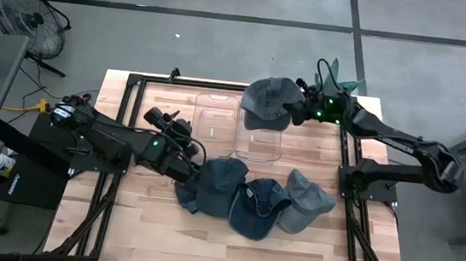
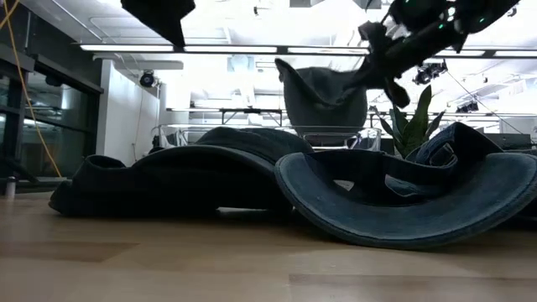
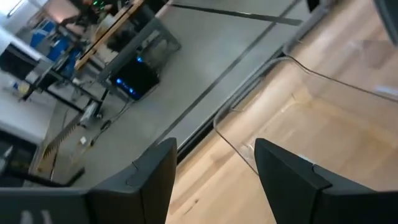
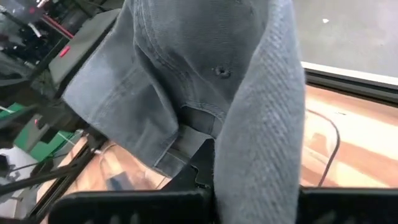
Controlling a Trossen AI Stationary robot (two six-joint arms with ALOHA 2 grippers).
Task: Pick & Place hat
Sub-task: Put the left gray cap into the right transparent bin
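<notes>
Wooden bench [image 1: 147, 225] carries two clear plastic bins [image 1: 259, 129], empty. Four denim hats [image 1: 256, 203] still lie in a pile. Right gripper [image 1: 290, 112] clamped on grey denim hat [image 1: 266, 99], lifted over bin. Left gripper [image 1: 186, 149] fingers apart, empty, beside pile.

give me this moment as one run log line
right gripper: shut on grey hat, held over clear bins | left gripper: open, empty, by hat pile

L claw [image 3: 214, 180] open — R claw [image 1: 290, 112] clamped.
</notes>
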